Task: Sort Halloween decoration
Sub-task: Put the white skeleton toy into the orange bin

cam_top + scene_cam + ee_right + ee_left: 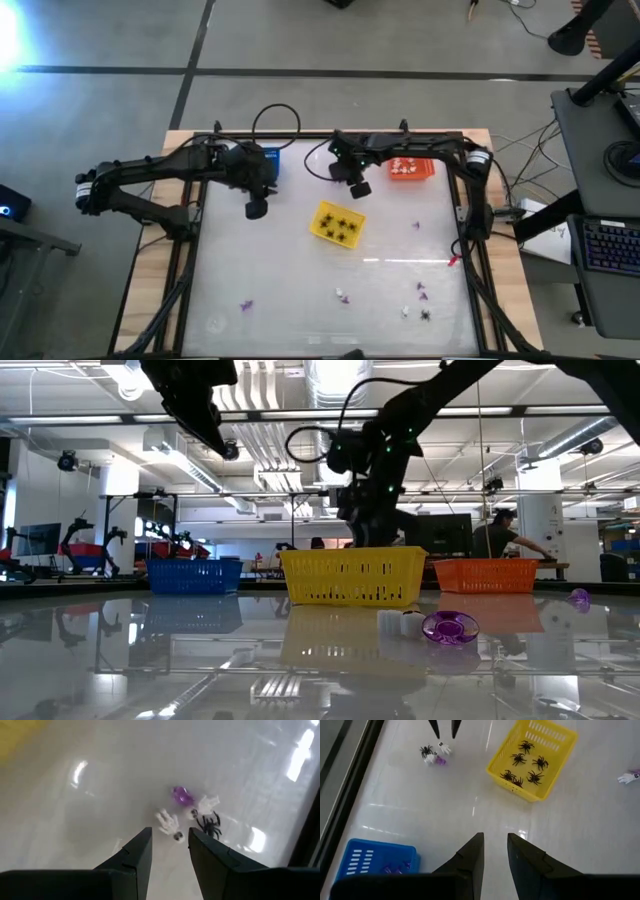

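The Halloween decoration is scattered in small pieces. Several black spiders (pixel 525 762) lie in the yellow basket (pixel 322 232). A cluster of a purple bit (pixel 182 795), white skeleton bits (pixel 168 821) and a black spider (pixel 210 825) lies on the table. My right gripper (pixel 170 842) hovers open just above this cluster, pointing steeply down, with nothing between its fingers. My left gripper (pixel 495 847) hangs open and empty above the table, between the blue basket (pixel 375 860) and the yellow one. More purple, white and black bits (pixel 421 292) lie near the table's front edge.
An orange basket (pixel 411 168) with white bits stands at the back right, and the blue basket (pixel 271 158) at the back centre-left holds purple bits. A black frame (pixel 470 225) borders the table. A loose purple bit (pixel 246 305) lies front left.
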Controlling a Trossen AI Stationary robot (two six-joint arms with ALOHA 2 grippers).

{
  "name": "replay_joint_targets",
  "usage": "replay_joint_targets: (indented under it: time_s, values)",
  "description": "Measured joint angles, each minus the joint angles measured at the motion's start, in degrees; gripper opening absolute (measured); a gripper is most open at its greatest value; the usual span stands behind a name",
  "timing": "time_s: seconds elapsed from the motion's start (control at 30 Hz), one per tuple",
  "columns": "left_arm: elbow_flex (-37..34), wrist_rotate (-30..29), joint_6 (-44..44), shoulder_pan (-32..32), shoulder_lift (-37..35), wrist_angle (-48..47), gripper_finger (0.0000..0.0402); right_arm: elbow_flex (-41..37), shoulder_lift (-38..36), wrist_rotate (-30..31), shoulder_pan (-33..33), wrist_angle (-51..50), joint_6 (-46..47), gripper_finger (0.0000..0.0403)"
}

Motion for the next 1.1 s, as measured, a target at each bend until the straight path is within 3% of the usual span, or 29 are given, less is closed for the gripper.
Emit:
replay_joint_targets:
  time_s: [0.27, 0.63, 1.1]
  values:
    - [0.0, 0.04, -0.61, 0.0, 0.0, -0.27, 0.0068, 1.62, 3.56, 1.11, -0.79, 1.21, 0.07, 0.0121]
    - [0.0, 0.05, -1.02, 0.0, 0.0, -0.46, 0.0068, 1.43, 4.66, -3.31, -1.84, 1.32, 0.09, 0.0121]
    - [0.0, 0.06, -1.5, 0.0, 0.0, -0.44, 0.0068, 1.51, 7.02, -3.99, -2.99, 1.03, 6.04, 0.0108]
